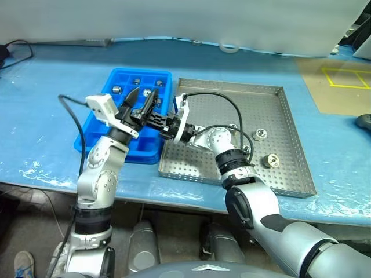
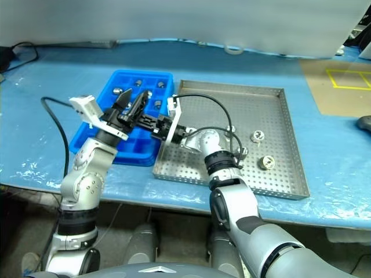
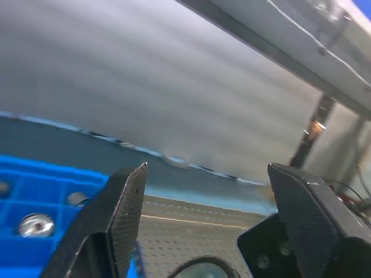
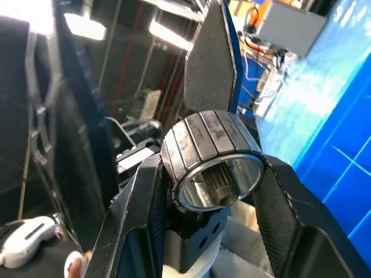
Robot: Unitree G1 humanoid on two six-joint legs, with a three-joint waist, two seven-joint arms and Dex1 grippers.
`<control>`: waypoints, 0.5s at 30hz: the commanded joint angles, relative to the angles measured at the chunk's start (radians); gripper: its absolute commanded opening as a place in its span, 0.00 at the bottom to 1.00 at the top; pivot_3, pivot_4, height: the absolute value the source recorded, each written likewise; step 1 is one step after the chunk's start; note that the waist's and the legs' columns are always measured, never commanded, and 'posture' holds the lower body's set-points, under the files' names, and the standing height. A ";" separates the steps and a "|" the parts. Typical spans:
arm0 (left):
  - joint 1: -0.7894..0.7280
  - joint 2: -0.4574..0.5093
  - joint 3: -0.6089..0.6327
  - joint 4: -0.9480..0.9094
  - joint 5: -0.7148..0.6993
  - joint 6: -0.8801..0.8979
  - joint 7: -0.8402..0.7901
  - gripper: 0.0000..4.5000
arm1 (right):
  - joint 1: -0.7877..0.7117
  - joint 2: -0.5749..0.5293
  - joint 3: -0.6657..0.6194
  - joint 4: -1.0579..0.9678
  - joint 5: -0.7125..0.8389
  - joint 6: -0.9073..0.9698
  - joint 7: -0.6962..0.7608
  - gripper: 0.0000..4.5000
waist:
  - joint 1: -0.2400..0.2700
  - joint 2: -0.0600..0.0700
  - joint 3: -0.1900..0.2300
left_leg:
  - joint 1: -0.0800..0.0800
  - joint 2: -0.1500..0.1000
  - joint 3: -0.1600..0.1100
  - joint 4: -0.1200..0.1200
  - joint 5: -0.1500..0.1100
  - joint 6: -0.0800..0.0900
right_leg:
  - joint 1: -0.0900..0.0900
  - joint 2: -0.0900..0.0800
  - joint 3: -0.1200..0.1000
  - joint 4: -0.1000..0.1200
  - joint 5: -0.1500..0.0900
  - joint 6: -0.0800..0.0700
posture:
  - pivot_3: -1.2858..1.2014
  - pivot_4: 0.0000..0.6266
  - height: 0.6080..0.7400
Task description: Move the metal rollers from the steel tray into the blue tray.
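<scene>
A silvery metal roller [image 4: 211,165] sits clamped between the two black fingers of my right gripper [image 4: 210,174]. That gripper [image 1: 145,118] reaches left over the near right part of the blue tray [image 1: 98,119]. My left gripper [image 1: 142,98] hangs open just beside it, above the same tray, with nothing between its fingers [image 3: 124,202]. Several rollers [image 1: 116,88] lie in the blue tray's far compartments. More rollers [image 1: 259,134] rest on the perforated floor of the steel tray [image 1: 278,110], one of them nearer the front [image 1: 268,160].
The two trays sit side by side on a table under blue plastic sheeting [image 1: 46,116]. Black cables [image 1: 223,101] loop from both wrists over the trays. A roll of tape [image 1: 229,48] lies at the table's far edge.
</scene>
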 commanded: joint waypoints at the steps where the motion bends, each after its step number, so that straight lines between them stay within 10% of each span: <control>1: 0.138 0.076 0.457 -0.013 0.070 -0.092 0.284 0.79 | -0.103 0.171 -0.054 0.031 0.018 -0.164 0.028 0.39 | -0.026 0.000 0.000 | 0.001 0.001 0.000 0.000 0.000 -0.001 | 0.000 0.003 0.001 0.001 0.000 0.000 | 0.67 0.24 1.00; 6: 0.277 0.057 0.633 -0.116 0.052 -0.121 0.386 0.79 | -0.170 0.220 -0.053 0.136 -0.035 -0.262 0.031 0.39 | 0.056 -0.003 -0.001 | -0.007 0.004 -0.011 -0.001 -0.002 -0.002 | 0.000 0.007 -0.006 -0.005 -0.002 -0.002 | 0.70 0.24 1.00; 15: 0.394 0.042 0.577 -0.221 0.045 -0.110 0.342 0.79 | -0.156 0.261 0.188 0.181 -0.295 -0.532 0.037 0.39 | 0.160 -0.002 -0.001 | -0.012 0.003 -0.023 0.005 -0.004 0.000 | 0.004 0.005 -0.013 -0.003 -0.002 0.000 | 0.72 0.24 1.00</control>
